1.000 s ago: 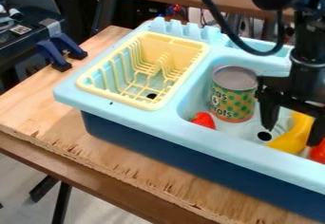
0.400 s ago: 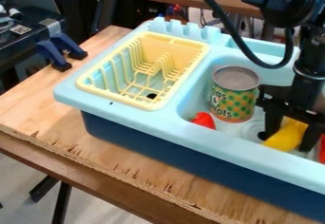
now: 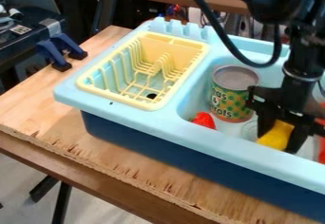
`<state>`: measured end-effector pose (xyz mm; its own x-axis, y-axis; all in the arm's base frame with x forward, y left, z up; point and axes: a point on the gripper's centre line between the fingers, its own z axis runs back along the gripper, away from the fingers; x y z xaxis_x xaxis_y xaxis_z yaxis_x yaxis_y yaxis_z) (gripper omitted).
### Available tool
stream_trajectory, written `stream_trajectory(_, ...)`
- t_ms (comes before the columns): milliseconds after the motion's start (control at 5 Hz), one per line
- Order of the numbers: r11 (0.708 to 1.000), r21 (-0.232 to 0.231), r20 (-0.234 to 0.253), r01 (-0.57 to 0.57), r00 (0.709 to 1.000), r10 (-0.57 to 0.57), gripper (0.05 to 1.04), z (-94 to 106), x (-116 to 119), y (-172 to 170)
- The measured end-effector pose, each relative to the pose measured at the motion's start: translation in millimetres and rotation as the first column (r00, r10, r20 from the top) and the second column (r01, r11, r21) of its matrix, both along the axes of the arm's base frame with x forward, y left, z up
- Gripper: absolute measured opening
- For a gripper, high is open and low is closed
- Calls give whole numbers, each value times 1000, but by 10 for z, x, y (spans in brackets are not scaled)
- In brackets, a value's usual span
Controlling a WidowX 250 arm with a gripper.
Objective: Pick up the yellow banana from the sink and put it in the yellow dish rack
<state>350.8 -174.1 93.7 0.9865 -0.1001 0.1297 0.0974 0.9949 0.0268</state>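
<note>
The gripper (image 3: pixel 281 135) hangs low inside the right basin of the light blue toy sink (image 3: pixel 194 141). It is shut on a yellow toy (image 3: pixel 275 136), whose rounded end sticks out toward the near wall while the rest is hidden by the gripper. Just left of the gripper stands an upright can (image 3: pixel 234 95) with a green and orange label. A small red object (image 3: pixel 204 120) lies by the can's base, against the basin's left side. Another red object (image 3: pixel 321 151) is partly visible at the right edge.
A pale yellow dish rack (image 3: pixel 158 105) sits in the sink's left part. The basin's near rim runs close in front of the gripper. The sink stands on a wooden board (image 3: pixel 44 92), with blue clamps (image 3: pixel 58 52) at the upper left.
The gripper has come lower and then left, and its fingers have drawn together around the yellow toy. The toy has shifted left with it. The can has stayed still.
</note>
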Motion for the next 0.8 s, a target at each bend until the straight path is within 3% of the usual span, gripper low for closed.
stream_trajectory(200,1000,-29,32,-5,999,5,536,200,-70,100)
stream_trajectory(400,994,-111,78,-6,997,15,536,476,-58,166)
stream_trajectory(600,986,-166,94,9,996,6,536,771,-115,353)
stream_trajectory(800,981,-194,81,-1,997,17,536,937,-280,745)
